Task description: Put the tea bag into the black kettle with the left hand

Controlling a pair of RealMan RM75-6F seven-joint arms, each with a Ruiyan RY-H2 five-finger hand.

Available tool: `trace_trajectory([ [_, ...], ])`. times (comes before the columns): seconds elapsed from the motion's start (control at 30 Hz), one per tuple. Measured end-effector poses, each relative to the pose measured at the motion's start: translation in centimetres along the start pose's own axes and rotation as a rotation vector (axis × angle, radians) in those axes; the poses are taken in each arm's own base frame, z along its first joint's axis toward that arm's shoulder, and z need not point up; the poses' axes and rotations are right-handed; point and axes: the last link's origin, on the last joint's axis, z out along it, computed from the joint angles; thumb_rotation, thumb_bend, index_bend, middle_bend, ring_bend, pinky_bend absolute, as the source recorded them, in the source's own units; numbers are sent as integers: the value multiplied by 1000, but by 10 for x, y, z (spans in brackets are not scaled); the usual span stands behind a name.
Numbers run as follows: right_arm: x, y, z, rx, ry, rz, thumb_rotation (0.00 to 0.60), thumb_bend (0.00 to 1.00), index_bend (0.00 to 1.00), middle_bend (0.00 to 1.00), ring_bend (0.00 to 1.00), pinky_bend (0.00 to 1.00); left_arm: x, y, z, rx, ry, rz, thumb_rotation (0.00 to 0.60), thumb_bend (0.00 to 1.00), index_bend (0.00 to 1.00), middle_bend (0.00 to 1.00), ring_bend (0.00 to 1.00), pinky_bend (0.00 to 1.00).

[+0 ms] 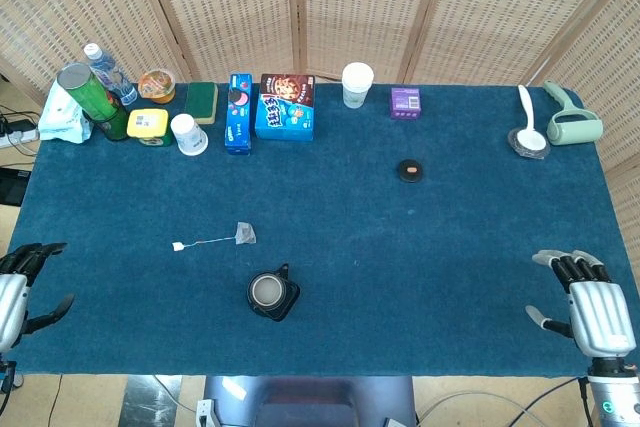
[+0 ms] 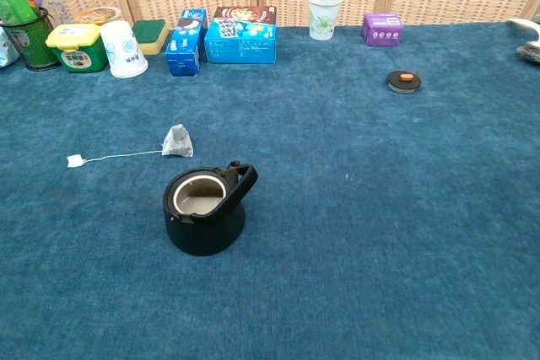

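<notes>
— Item: small grey pyramid tea bag (image 1: 245, 234), where?
— Blue tabletop (image 1: 450, 237), just beyond the lidless black kettle (image 1: 272, 294) (string trailing left).
— Hands?
— Left hand (image 1: 14, 292), right hand (image 1: 590, 305): fingers spread, empty, at the near corners.

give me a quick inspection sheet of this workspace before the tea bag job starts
surface: blue cloth table, flat.
job's things: tea bag lies on the cloth behind the black kettle, apart from it, string and tag trailing left; kettle upright, lid off.
clutter: boxes, cups and jars in a row along the far edge; small black lid alone mid-table; white brush and roller at far right.
hands: left hand and right hand open at the near corners, holding nothing.
cables: some on the floor at left.
surroundings: wicker screens behind.
</notes>
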Motion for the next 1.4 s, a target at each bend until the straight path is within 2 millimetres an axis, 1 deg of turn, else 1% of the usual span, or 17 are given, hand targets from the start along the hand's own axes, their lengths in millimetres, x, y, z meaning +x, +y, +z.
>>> trace_trajectory([
  [0.03, 0, 0, 0, 0, 0, 0, 600, 166, 293, 304, 289, 206, 1, 2, 3, -10, 0, 5, 600, 311, 193, 263, 199, 346],
  [0.1, 0, 0, 0, -2, 0, -1, 600, 166, 293, 304, 290, 206, 3, 5, 9, -31, 1, 22, 600, 293, 193, 267, 249, 449],
  [0.13, 0, 1, 0, -5, -1, -2, 600, 166, 293, 304, 292, 205, 3, 6, 12, -41, 1, 28, 600, 274, 193, 289, 296, 524],
  [0.2, 0, 1, -1, -11, -4, -3, 600, 166, 293, 304, 298, 206, 5, 10, 18, -63, -3, 43, 600, 250, 193, 390, 417, 647],
  [0.23, 0, 2, -1, -15, -5, -3, 600, 166, 293, 305, 304, 206, 5, 11, 20, -71, -5, 49, 600, 248, 193, 437, 463, 675],
  [0.3, -1, 2, -1, -19, -9, -3, 600, 166, 293, 306, 316, 206, 6, 14, 26, -92, -14, 65, 600, 248, 193, 592, 598, 739],
  [0.4, -2, 3, 0, -25, -16, -5, 600, 166, 293, 310, 334, 206, 6, 19, 36, -125, -36, 93, 600, 254, 227, 747, 748, 805],
  [0.5, -3, 4, 1, -32, -22, -7, 600, 166, 297, 316, 358, 206, 5, 25, 47, -154, -64, 117, 600, 280, 288, 868, 864, 855],
  [0.67, -3, 7, 1, -48, -33, -11, 600, 167, 319, 326, 395, 216, -1, 33, 69, -191, -112, 155, 600, 288, 327, 992, 984, 932],
  [0.77, -4, 8, 1, -58, -32, -9, 600, 167, 337, 328, 406, 223, -6, 37, 81, -203, -137, 174, 600, 289, 329, 1000, 1000, 973],
  [0.87, -5, 8, 1, -62, -36, -9, 600, 167, 343, 330, 411, 223, -12, 39, 91, -207, -170, 186, 600, 309, 340, 1000, 1000, 990],
  [1.0, -7, 9, 3, -68, -44, -11, 600, 167, 343, 330, 415, 225, -24, 43, 106, -213, -228, 191, 600, 336, 356, 1000, 1000, 995],
  [1.17, -8, 9, 7, -71, -49, -14, 600, 167, 346, 333, 420, 229, -40, 50, 120, -220, -267, 186, 600, 352, 405, 1000, 1000, 998],
  [1.4, -10, 10, 11, -78, -50, -17, 600, 167, 352, 339, 427, 235, -61, 53, 139, -213, -304, 187, 600, 352, 432, 1000, 1000, 1000],
])
